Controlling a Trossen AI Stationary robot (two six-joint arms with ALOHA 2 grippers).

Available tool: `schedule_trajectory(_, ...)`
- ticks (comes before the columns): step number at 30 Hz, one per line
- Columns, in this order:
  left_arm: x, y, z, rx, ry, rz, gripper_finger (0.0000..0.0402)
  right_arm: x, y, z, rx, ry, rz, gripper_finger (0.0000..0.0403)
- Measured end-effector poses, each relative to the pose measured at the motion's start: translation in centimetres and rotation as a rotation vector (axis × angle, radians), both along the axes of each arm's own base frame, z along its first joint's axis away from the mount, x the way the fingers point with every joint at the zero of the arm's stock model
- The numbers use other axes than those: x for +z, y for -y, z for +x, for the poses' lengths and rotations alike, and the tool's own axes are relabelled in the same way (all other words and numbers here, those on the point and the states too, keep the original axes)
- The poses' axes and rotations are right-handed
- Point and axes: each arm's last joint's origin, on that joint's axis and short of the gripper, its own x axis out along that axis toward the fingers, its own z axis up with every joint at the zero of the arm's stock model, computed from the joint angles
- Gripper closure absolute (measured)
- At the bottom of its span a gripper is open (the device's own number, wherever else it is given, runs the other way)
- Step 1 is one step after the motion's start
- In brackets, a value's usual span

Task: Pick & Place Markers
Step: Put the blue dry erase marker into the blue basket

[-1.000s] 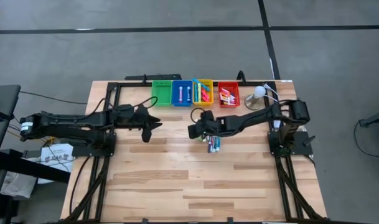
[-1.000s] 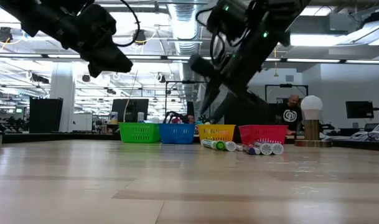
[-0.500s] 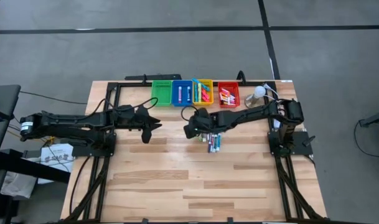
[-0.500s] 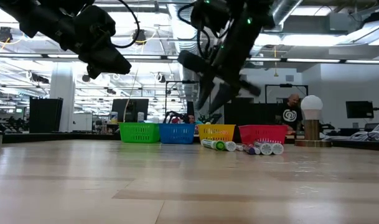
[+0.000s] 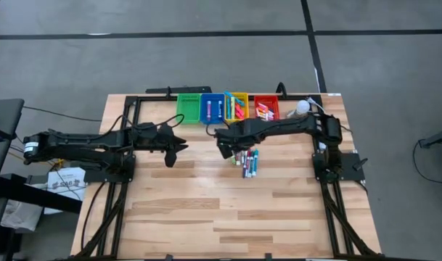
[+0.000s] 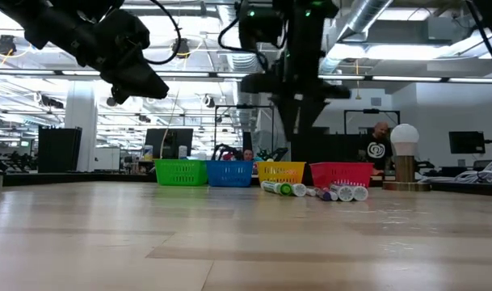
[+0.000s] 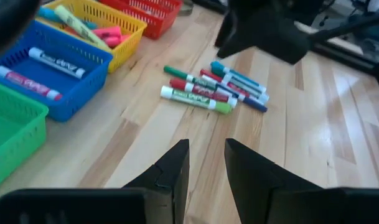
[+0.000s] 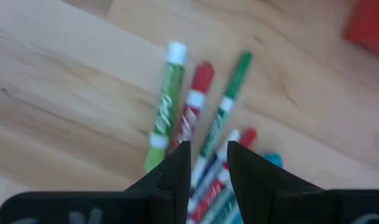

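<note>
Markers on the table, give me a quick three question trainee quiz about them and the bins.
1. True or false: the green bin holds several markers.
2. Which claw hangs over the loose markers? A left B right
3. Fill in: the markers on the wood lie in front of the ____ bin.

Key: 1 false, it looks empty. 2 B, the right claw; the left claw waits off to the side. 3 yellow.

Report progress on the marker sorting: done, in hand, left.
Done: some markers already lie in the blue bin, yellow bin and red bin.
In hand: nothing visibly held; the right gripper hangs by the loose markers, left gripper waits aside.
Left: that pile; the green bin looks empty.
</note>
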Motion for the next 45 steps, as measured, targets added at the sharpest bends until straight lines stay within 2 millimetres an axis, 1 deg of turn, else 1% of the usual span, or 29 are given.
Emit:
schedule_trajectory(3,-0.1,0.0,-0.1,0.000,-0.012,-0.001,0.0300,0.7,-1.0,-1.4,-0.035,-0.088,0.009,0.0308)
schedule_trajectory(6,-0.2,0.0,-0.1,0.000,-0.020,-0.003,0.0300,1.2,-2.4,-2.3,-0.043,-0.136,0.009,0.0308)
schedule_trajectory(8,-0.2,0.0,-0.1,0.001,-0.020,-0.004,0.0300,1.4,-3.3,-2.5,-0.033,-0.129,0.031,0.0309)
schedule_trajectory(10,-0.2,0.0,-0.1,0.001,-0.019,-0.005,0.0300,1.4,-4.1,-3.3,-0.021,-0.133,0.046,0.0311)
schedule_trajectory(12,-0.2,0.0,-0.1,0.001,-0.020,-0.005,0.0300,1.3,-4.7,-4.1,-0.047,-0.091,0.048,0.0318)
schedule_trajectory(15,-0.2,0.0,-0.1,0.001,-0.022,-0.005,0.0300,0.7,-5.5,-6.6,-0.125,-0.056,0.052,0.0334)
schedule_trajectory(19,-0.2,0.0,-0.1,0.001,-0.024,-0.006,0.0300,-0.6,-6.5,-9.7,-0.254,0.114,0.062,0.0363)
schedule_trajectory(22,-0.2,0.0,-0.1,0.002,-0.026,-0.006,0.0300,-1.7,-7.1,-10.7,-0.336,0.252,0.078,0.0380)
schedule_trajectory(24,-0.2,0.0,-0.1,0.002,-0.026,-0.006,0.0300,-2.3,-7.4,-10.9,-0.376,0.313,0.081,0.0385)
schedule_trajectory(28,-0.2,0.0,-0.1,0.002,-0.025,-0.006,0.0300,-3.1,-7.5,-10.6,-0.386,0.291,0.066,0.0375)
schedule_trajectory(33,-0.2,0.0,-0.1,0.002,-0.025,-0.006,0.0300,-4.6,-7.3,-9.8,-0.384,0.260,0.068,0.0326)
schedule_trajectory(38,-0.2,0.0,-0.1,0.002,-0.025,-0.006,0.0300,-5.7,-7.1,-9.5,-0.393,0.221,0.060,0.0273)
schedule_trajectory(41,-0.2,0.0,-0.1,0.002,-0.026,-0.006,0.0300,-5.8,-6.9,-9.4,-0.389,0.218,0.058,0.0250)
schedule_trajectory(45,-0.2,0.0,-0.1,0.001,-0.025,-0.006,0.0300,-5.8,-6.6,-9.3,-0.386,0.215,0.055,0.0232)
